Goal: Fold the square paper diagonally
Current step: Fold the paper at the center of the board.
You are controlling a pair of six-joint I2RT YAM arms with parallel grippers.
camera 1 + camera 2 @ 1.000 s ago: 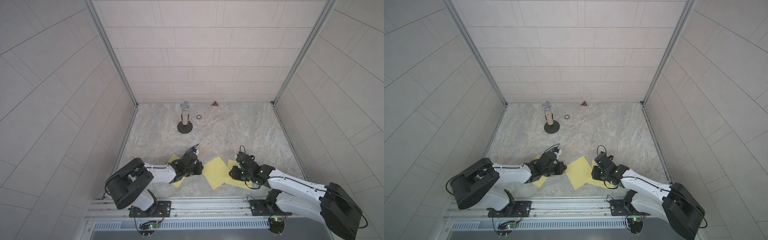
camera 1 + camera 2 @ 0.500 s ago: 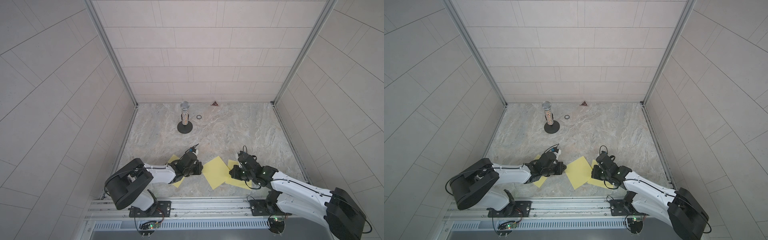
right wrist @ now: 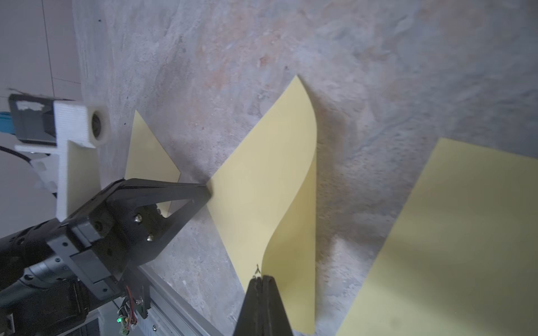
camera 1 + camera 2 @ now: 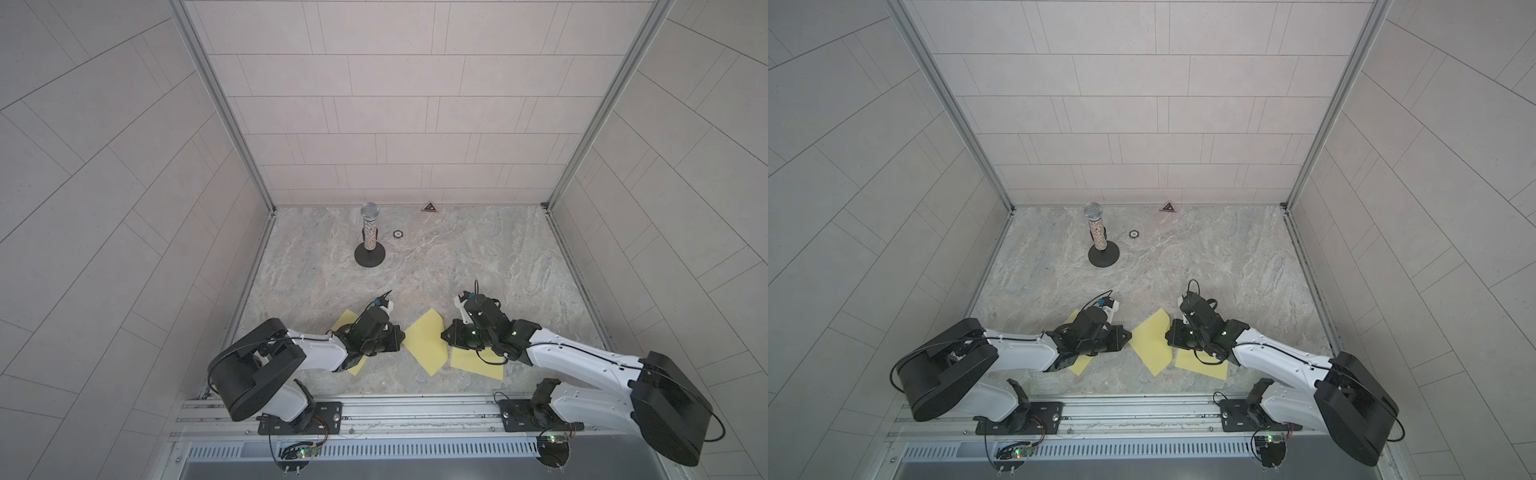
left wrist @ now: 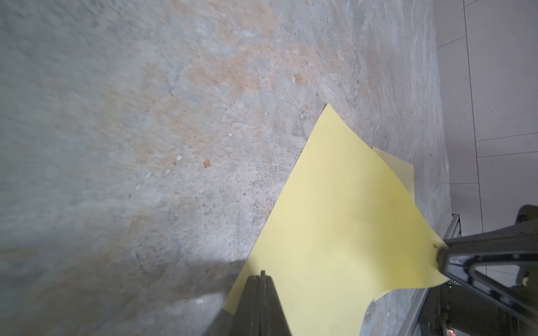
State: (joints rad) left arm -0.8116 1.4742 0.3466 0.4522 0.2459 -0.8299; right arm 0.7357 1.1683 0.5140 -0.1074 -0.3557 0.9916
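Observation:
The square paper (image 4: 428, 347) (image 4: 1152, 347) is yellow and lies diamond-wise near the table's front, between my two arms. My left gripper (image 4: 402, 338) (image 4: 1130, 334) (image 5: 262, 276) is shut on its left corner. My right gripper (image 4: 444, 336) (image 4: 1168, 332) (image 3: 259, 279) is shut on the opposite corner, and the sheet (image 3: 262, 180) curls up off the table there. From the left wrist camera, the paper (image 5: 334, 232) stretches from my own fingers to the right gripper (image 5: 439, 256). The right wrist view shows the left gripper (image 3: 207, 189) at the far corner.
A second yellow sheet (image 4: 348, 324) (image 4: 1079, 365) lies under my left arm, a third (image 4: 478, 361) (image 4: 1200, 365) (image 3: 451, 232) under my right wrist. A microphone on a round black stand (image 4: 370, 239) (image 4: 1098, 237), a small ring (image 4: 398, 234) and a triangle marker (image 4: 429, 207) sit at the back.
My right gripper's jaws have closed on the paper's right corner, and the right arm has shifted slightly. The left gripper has stayed shut in place.

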